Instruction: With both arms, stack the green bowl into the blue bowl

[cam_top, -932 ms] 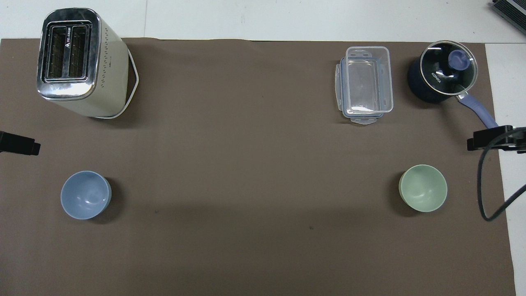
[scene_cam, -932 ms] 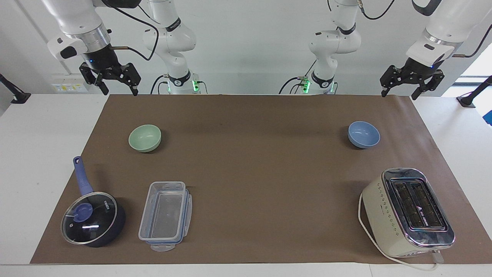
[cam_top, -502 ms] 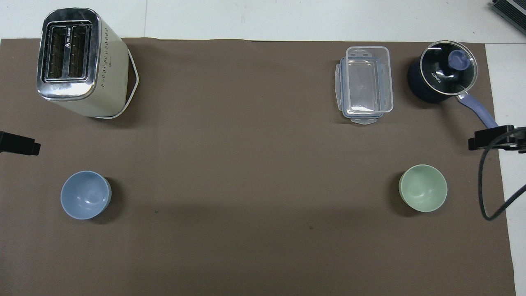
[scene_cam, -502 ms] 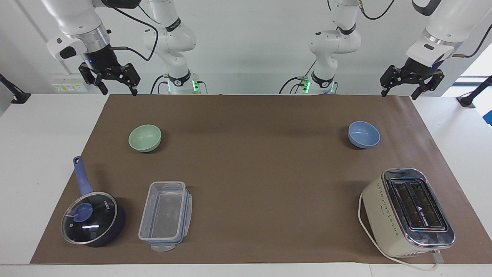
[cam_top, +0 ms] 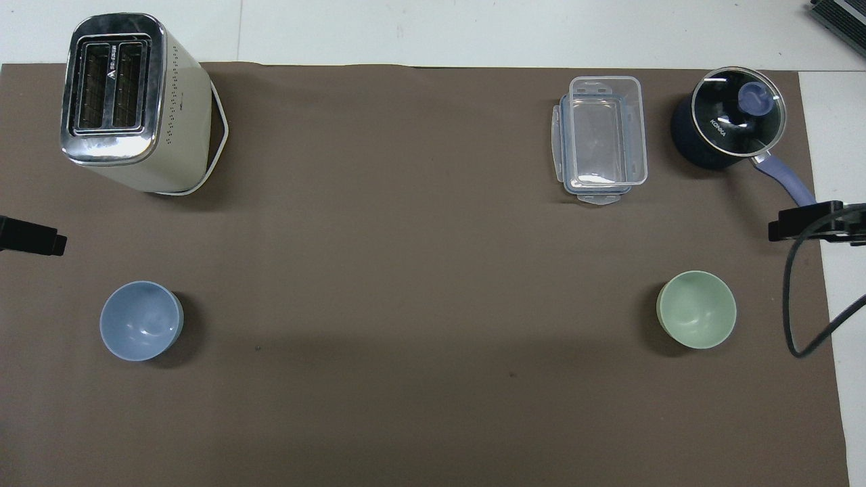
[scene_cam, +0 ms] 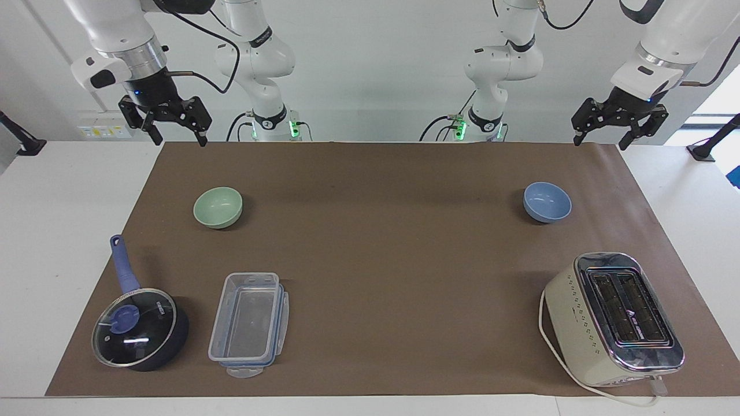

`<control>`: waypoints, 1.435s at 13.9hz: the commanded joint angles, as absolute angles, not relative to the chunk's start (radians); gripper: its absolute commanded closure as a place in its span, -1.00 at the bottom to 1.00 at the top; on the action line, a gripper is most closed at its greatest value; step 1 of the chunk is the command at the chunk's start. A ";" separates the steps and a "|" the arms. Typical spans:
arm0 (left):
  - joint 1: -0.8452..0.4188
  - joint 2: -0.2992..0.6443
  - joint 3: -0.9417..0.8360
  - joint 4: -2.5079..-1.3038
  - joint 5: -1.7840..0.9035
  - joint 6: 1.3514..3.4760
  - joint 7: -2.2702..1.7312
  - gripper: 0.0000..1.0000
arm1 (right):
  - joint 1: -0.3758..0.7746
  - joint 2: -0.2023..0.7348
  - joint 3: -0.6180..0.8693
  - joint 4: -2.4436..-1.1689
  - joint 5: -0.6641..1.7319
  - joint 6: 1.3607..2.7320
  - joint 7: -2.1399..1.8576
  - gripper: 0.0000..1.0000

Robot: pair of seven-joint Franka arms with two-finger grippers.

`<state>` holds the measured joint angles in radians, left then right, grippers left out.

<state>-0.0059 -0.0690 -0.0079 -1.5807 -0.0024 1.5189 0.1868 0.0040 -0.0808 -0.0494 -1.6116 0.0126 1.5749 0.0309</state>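
Green bowl (scene_cam: 218, 207) sits upright on the brown mat (scene_cam: 370, 260) toward the right arm's end of the desk (scene_cam: 58, 242), mouth up, with the lidded saucepan (scene_cam: 139, 326) and the clear plastic container (scene_cam: 250, 323) farther from the robots than it. Being round, it has no long axis; only the open rim facing upward matters. It looks small, stiff and light, with a smooth matte wall that could slip, so my guess is the surest hold is a pinch across the rim, one finger inside and one outside. The blue bowl (scene_cam: 547, 201) stands the same way up, well apart from it at the left arm's end, about as near to the robots, with the toaster (scene_cam: 614, 318) farther out. The right hand (scene_cam: 171, 124) hangs over the mat's right side, above and clear of the green bowl, fingers apart and holding nothing. The left hand (scene_cam: 618, 124) hangs likewise over the mat's left side near the blue bowl, fingers apart and empty. Neither bowl is touched, so the stacking has not begun.
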 commanded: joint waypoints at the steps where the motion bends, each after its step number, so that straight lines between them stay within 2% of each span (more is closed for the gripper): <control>1: 0.003 -0.095 -0.012 -1.611 -0.006 1.517 0.183 -1.00 | -0.009 -0.101 -0.044 -1.646 0.006 1.597 0.008 -1.00; 20: 0.002 -0.083 -0.011 -1.589 -0.014 1.526 0.202 -1.00 | -0.015 -0.121 -0.048 -1.683 0.006 1.606 0.003 -1.00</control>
